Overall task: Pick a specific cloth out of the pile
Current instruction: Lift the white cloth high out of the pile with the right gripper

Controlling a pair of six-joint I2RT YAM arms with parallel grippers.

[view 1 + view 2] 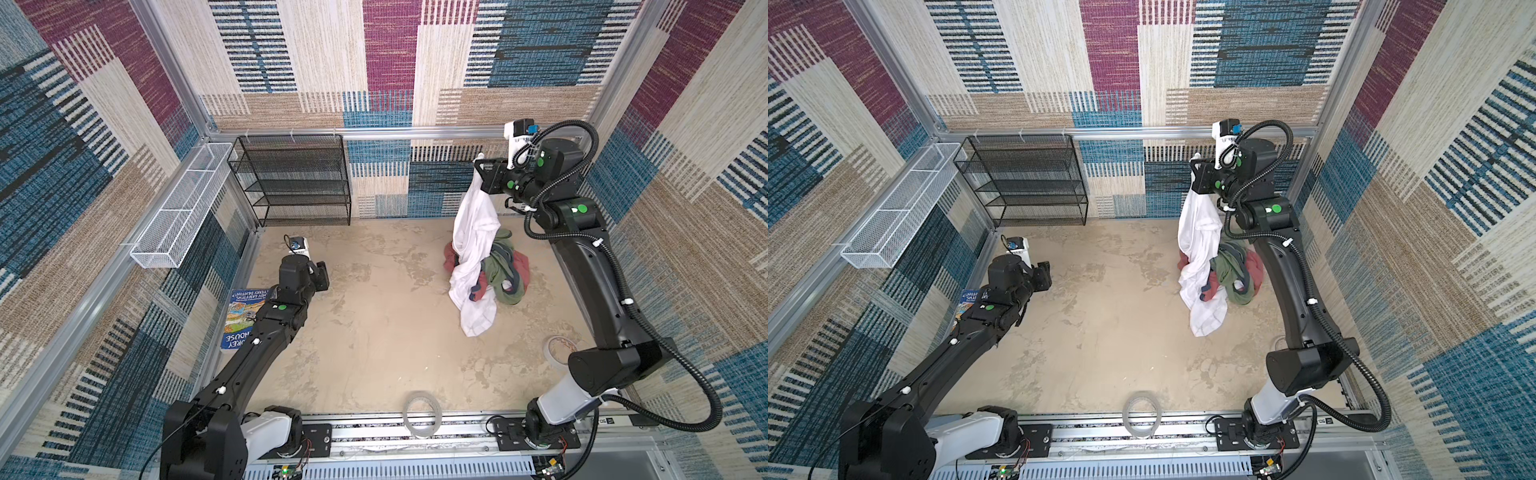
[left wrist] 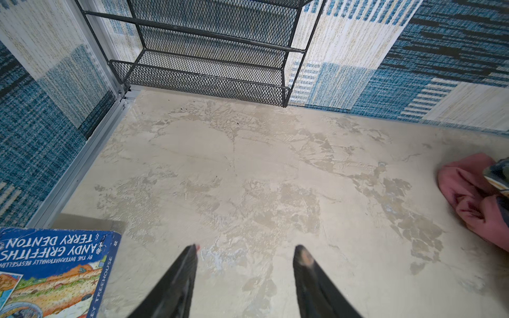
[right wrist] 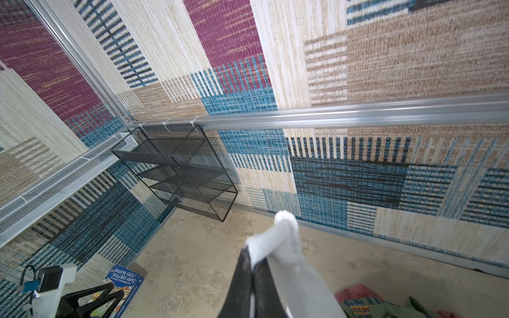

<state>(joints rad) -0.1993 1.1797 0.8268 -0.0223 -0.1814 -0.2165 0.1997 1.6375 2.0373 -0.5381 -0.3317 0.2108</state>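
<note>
The cloth (image 1: 476, 232) is hanging from the right hand (image 1: 479, 163), which is squeezing its top end high above the table (image 1: 374, 340). The picking up looks mostly done. Its bottom end is lying on the table and leaning on the pile (image 1: 509, 274), so it probably needs lifting away. The right wrist view is showing a white tip poking out of the clenched hand. The left wrist view is showing the left hand (image 2: 246, 249) spread apart, holding nothing.
</note>
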